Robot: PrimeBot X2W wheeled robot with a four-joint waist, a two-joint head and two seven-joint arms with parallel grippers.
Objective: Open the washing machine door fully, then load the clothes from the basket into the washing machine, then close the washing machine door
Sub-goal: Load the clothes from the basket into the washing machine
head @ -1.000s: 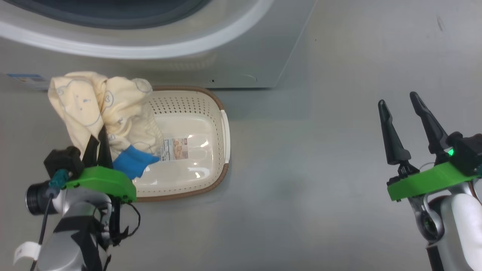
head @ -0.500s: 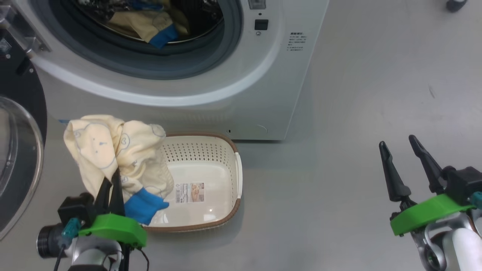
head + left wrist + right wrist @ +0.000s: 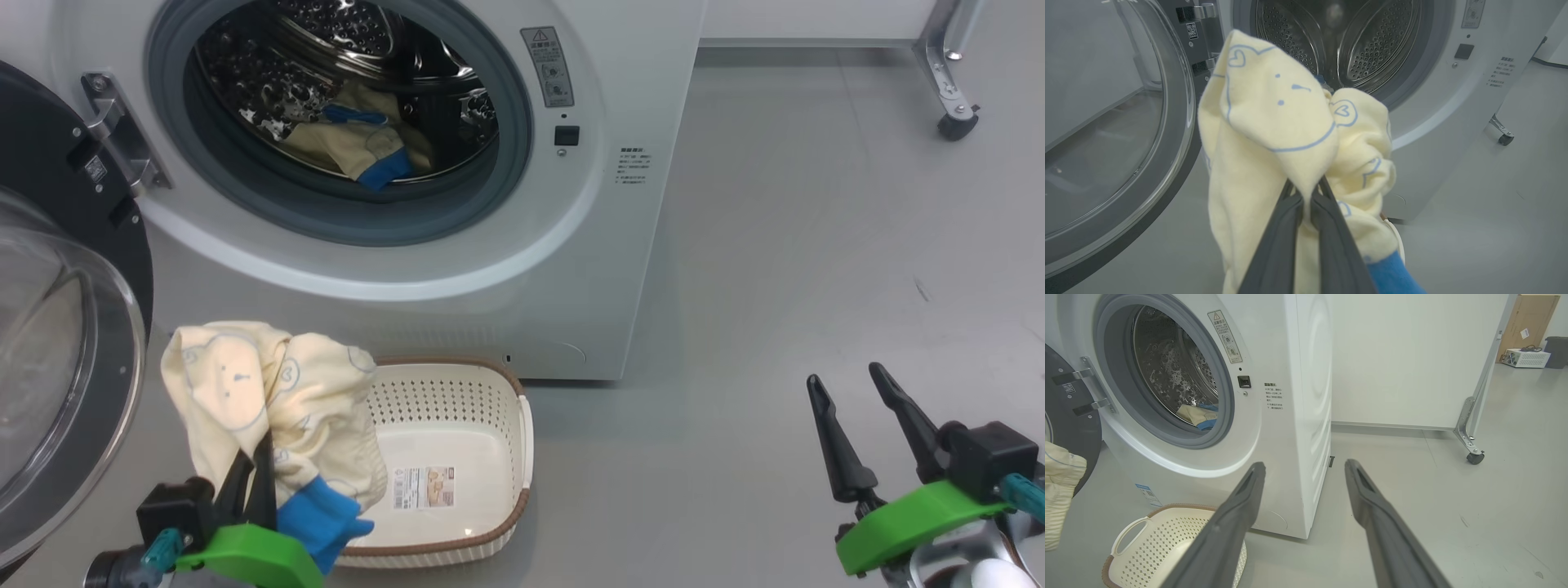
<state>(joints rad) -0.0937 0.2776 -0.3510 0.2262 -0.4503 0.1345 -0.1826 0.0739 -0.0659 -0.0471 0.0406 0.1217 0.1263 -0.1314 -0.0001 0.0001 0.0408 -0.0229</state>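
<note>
The white washing machine (image 3: pixel 588 245) stands with its drum opening uncovered. Its washing machine door (image 3: pixel 82 343) is swung wide to the left. Cream and blue clothes (image 3: pixel 363 151) lie inside the steel drum. My left gripper (image 3: pixel 255 447) is shut on a cream bear-print garment (image 3: pixel 1265 122) with a blue piece (image 3: pixel 322 523), held up over the left end of the basket (image 3: pixel 490 384). The basket's bottom shows bare with its label. The left gripper (image 3: pixel 1306 192) points toward the drum. My right gripper (image 3: pixel 843 374) hovers open over the floor at the right, holding nothing; its own view shows the right gripper (image 3: pixel 1304 467) facing the machine's corner.
A metal frame leg on a caster (image 3: pixel 951 122) stands on the grey floor at the back right, beside a white wall panel (image 3: pixel 1404 355). A cardboard box (image 3: pixel 1533 322) and a white device (image 3: pixel 1527 357) sit far off.
The head camera has tilted up, bringing the drum and the open door into view. The left gripper stays shut on the garment and the right gripper stays open.
</note>
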